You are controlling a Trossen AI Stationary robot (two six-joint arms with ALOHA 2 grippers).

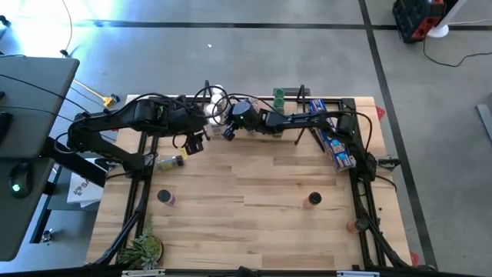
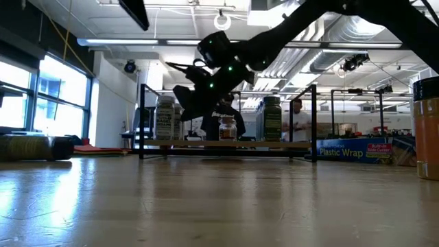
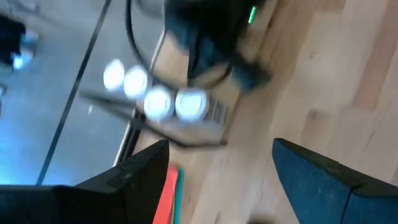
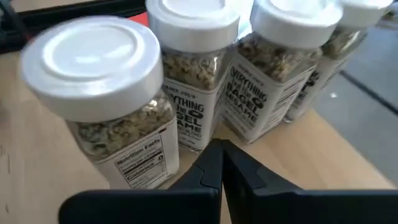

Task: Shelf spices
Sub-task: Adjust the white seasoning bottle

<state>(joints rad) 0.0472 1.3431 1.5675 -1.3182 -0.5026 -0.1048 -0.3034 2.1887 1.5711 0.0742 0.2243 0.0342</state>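
your right gripper [image 4: 219, 163], jaws pressed together on nothing, sits just in front of four upright white-capped seasoning jars [image 4: 193, 81] on the shelf [image 1: 323, 104] by the table's far edge, while the spread left gripper [image 1: 196, 142] hangs nearer the lying jar [image 1: 172, 161].

left wrist view blurred, white-capped jars [image 3: 155, 99] smeared, all four caps in frame
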